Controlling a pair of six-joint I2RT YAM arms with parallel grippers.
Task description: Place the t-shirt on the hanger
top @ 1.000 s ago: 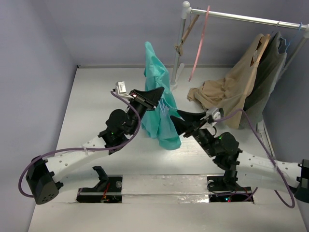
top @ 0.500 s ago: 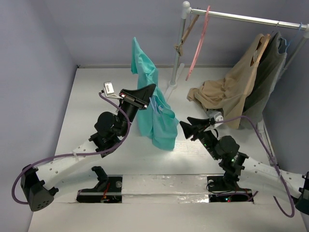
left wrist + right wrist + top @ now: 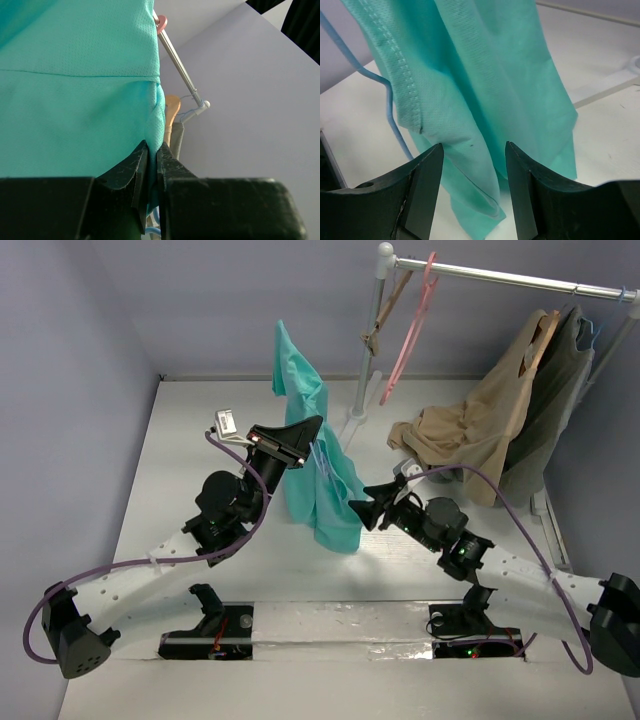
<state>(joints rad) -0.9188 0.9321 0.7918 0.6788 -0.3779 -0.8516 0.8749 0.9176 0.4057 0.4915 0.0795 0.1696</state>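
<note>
**Item: teal t-shirt** (image 3: 318, 490). You have it hanging in folds above the table (image 3: 180, 440), between your two arms.

**Left gripper** (image 3: 151, 147). Jaws are pressed together on a fold of the shirt's fabric.

**Right gripper** (image 3: 472, 147). Jaws are spread and hold nothing, facing the shirt's lower edge.

**Light-blue hanger** (image 3: 387, 107). Its thin wire shows beside the shirt's stitched hem, and the rest is hidden by cloth.

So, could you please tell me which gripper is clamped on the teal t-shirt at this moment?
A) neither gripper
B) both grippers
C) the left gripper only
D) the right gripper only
C: the left gripper is pinched shut on a fold of the t-shirt, while the right gripper stands open, gripping nothing.
</note>
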